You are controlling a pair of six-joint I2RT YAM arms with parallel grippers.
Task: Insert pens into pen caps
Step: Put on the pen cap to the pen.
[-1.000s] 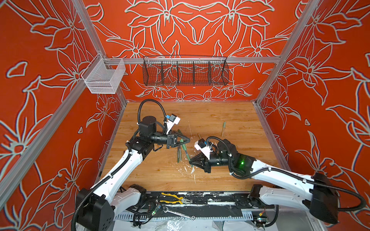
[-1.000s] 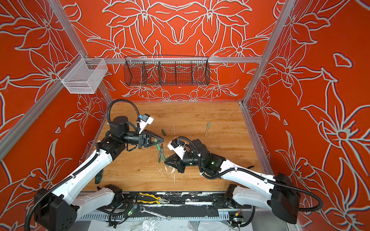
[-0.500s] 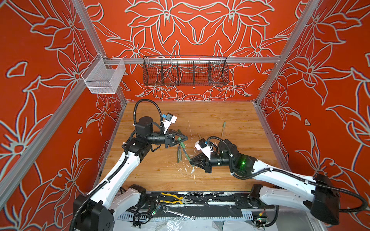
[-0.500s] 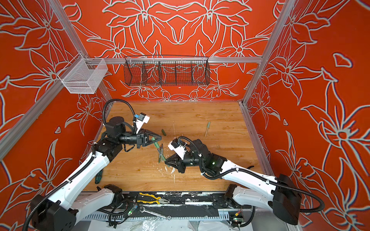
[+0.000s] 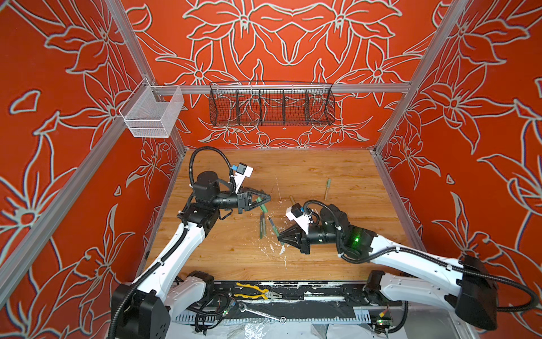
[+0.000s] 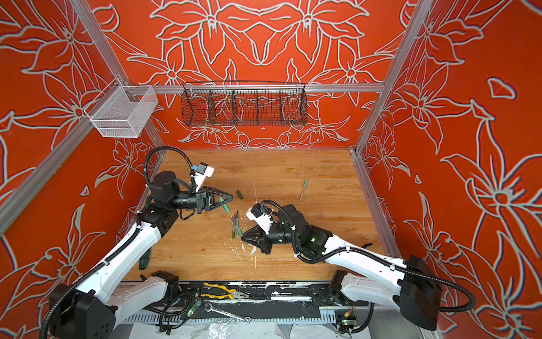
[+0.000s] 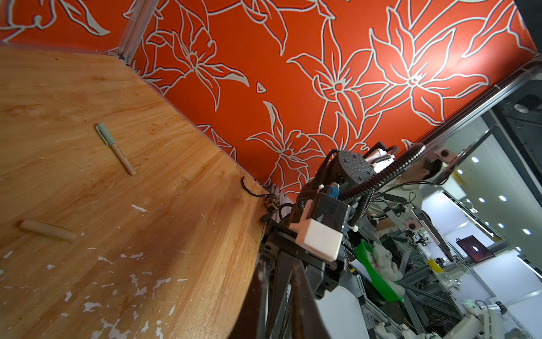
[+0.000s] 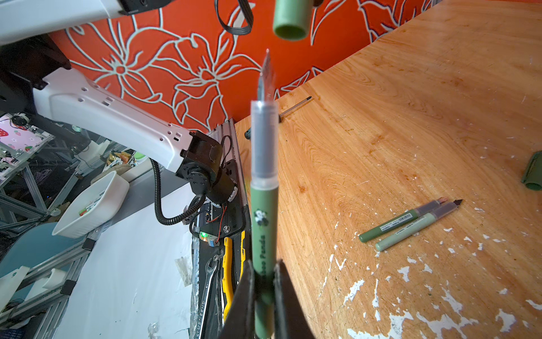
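Right wrist view: the right hand [image 8: 264, 281] is clamped on the rear of a green pen [image 8: 264, 205]. The pen's pale tip points toward the open mouth of a green cap [image 8: 289, 22] and stops short of it. In both top views the left hand [image 5: 266, 199] pinches that cap above the table [image 5: 322, 252]. Two spare pens [image 8: 407, 224] lie side by side on the wood.

Yellow-handled pliers [image 5: 254, 291] lie just off the counter's [image 5: 337, 164] front edge, a wrench [image 5: 261, 311] right beside them. Above the counter's far edge hangs a black wire basket [image 5: 271, 104], with a white mesh basket [image 5: 152, 113] over its far corner.
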